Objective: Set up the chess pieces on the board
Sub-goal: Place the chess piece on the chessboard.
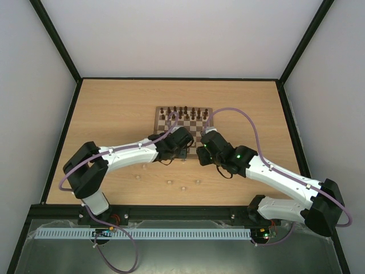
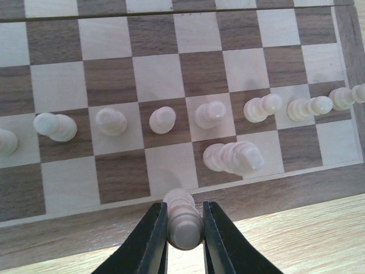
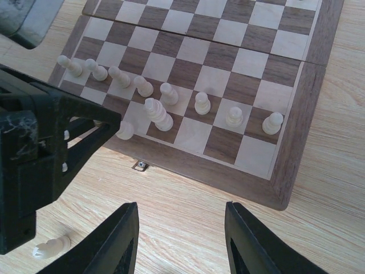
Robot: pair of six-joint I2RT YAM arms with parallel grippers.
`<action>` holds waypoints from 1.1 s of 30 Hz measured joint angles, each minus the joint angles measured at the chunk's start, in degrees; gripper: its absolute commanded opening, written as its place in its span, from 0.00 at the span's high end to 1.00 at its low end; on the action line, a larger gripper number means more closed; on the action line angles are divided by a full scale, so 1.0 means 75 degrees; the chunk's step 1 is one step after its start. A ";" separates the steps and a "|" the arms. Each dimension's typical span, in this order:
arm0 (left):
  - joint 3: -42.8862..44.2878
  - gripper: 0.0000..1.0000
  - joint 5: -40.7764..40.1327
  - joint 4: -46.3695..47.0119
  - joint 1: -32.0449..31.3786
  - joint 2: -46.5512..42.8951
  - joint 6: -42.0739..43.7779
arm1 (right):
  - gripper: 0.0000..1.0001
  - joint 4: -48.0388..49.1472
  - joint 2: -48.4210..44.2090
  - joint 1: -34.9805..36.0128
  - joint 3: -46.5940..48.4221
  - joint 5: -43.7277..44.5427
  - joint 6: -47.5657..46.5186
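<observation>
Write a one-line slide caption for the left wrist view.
Left tool grips a cream piece at the board edge, pawn row beyond.

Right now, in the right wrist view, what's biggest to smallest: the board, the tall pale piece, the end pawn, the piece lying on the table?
1. the board
2. the tall pale piece
3. the end pawn and the lying piece look alike; the lying one is nearer, so unranked.
</observation>
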 measured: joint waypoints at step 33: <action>0.0641 0.88 -0.0466 0.0032 -0.0012 0.0737 0.0032 | 0.57 0.0003 0.0000 -0.0003 0.0000 -0.0009 0.0000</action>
